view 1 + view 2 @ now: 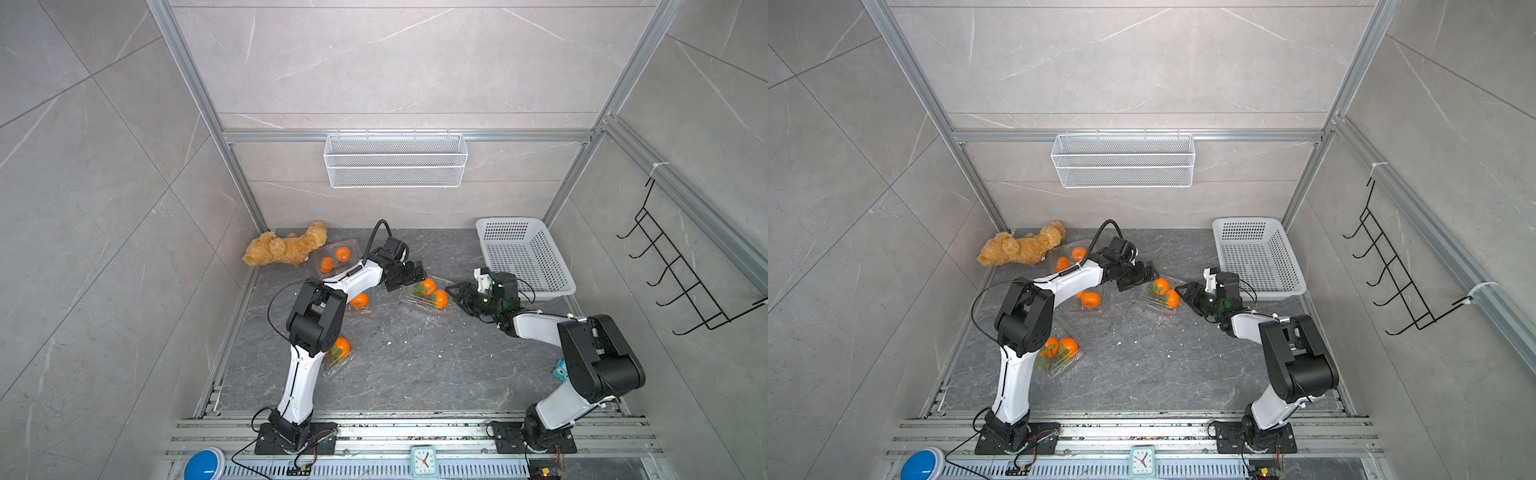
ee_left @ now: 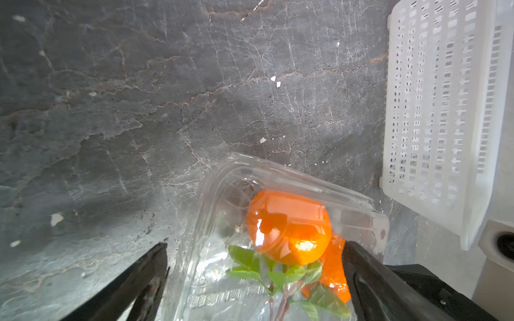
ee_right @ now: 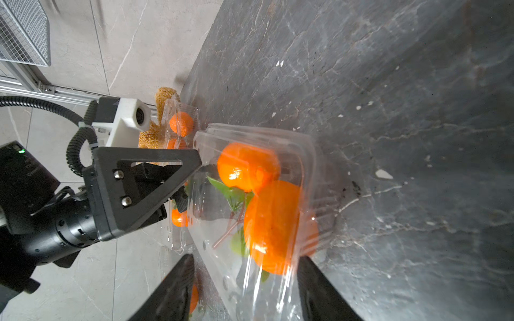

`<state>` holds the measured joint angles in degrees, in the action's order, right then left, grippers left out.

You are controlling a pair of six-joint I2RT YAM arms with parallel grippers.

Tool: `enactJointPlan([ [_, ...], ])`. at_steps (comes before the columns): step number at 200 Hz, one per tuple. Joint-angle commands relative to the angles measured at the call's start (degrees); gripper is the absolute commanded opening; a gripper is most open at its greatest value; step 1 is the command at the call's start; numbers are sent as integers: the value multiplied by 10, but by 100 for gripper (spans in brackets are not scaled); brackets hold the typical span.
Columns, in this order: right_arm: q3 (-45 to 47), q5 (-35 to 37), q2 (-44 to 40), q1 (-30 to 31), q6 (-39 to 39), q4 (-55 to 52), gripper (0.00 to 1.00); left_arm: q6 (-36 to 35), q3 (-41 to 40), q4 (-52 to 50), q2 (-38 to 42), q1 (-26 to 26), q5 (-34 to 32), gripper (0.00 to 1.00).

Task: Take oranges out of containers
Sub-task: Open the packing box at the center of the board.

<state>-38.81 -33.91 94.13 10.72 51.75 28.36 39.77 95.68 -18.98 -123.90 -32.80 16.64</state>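
Oranges [image 3: 247, 166] glossy, round, clamshell [image 3: 307, 151] thin clear plastic

The left arm [image 1: 297, 374] stands up from its base, folds at a high elbow and stretches its white forearm forward and inward. Its wrist tips the left gripper [image 1: 415, 276] downward, jaws spread wide. The right arm [image 1: 536, 326] bends in from the opposite side, its forearm lower. The right gripper [image 1: 452, 291] points toward the left one, jaws partly apart, the two grippers near but not touching.
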Motion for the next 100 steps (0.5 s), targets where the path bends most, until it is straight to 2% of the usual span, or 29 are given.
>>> enactJointPlan([
  [1,9,-18,9,-3,16,36,60,17,-2,27,29,2,21,100],
  [100,32,-47,33,-6,81,137,50,34,-20,53,34,2,34,100],
])
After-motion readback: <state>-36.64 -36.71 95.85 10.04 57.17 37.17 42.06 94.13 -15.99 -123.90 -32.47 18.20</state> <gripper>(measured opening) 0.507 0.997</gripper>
